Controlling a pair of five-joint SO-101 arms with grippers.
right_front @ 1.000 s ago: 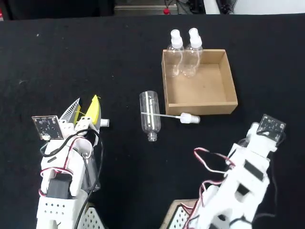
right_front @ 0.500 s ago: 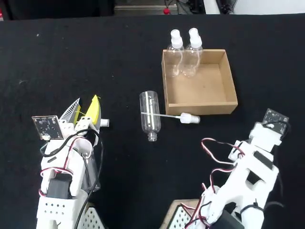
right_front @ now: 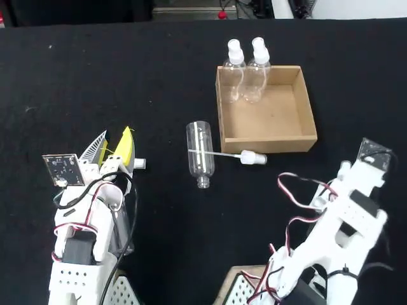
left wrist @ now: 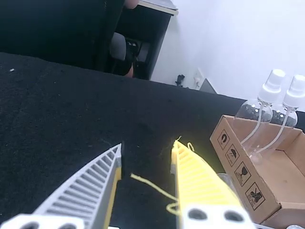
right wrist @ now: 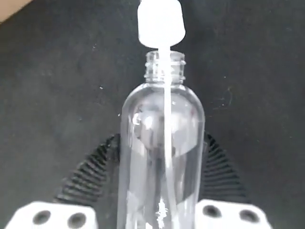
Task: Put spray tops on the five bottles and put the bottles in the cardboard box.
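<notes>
My right claw (right wrist: 161,143) is open over a bottle (right wrist: 161,109). Its top (right wrist: 161,21) sits just past my fingertips, tube inside, cap off the neck. I should grip steady so my left claw (left wrist: 147,148), spread and empty, can press it down square.

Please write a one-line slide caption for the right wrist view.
Right gripper opens over a clear bottle; its spray top sits above the neck, tube inside.

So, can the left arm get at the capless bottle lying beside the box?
Probably yes: the left end effector is open and empty, and only a stretch of black table lies between it and the bottle.
</notes>
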